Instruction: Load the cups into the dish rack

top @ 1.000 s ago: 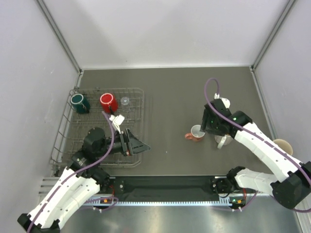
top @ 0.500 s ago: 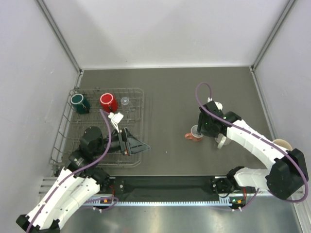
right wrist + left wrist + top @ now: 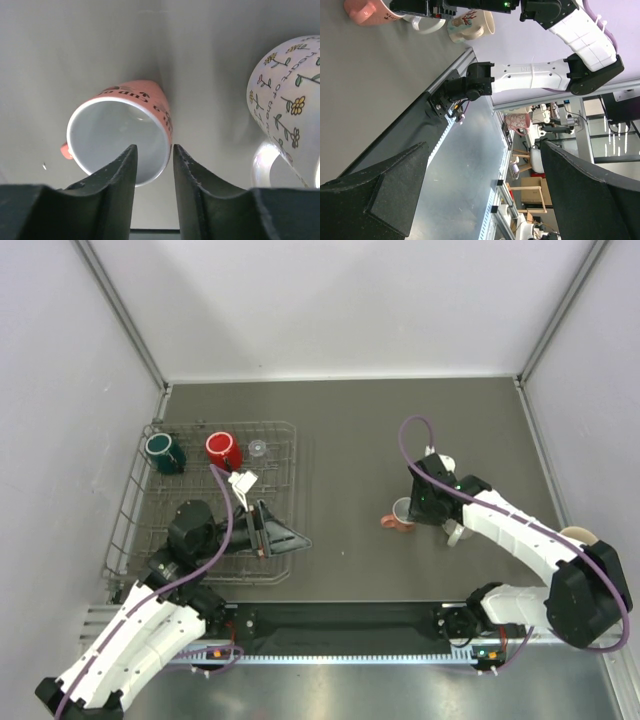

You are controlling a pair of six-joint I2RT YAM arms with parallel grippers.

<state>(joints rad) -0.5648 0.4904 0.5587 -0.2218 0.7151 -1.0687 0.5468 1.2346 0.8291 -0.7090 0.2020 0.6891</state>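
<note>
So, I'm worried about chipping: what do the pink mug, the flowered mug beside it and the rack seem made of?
Pink mug: likely glazed ceramic; thick wall, glossy white inside with soft highlights.
Flowered mug: probably ceramic too, its glaze pearly and shiny, flowers printed on.
Dish rack: thin silver-grey wire, apparently metal; bare or coated, too small to tell.

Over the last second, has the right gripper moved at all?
Yes. The right gripper has come down, and its jaws now straddle the pink mug's wall.
</note>
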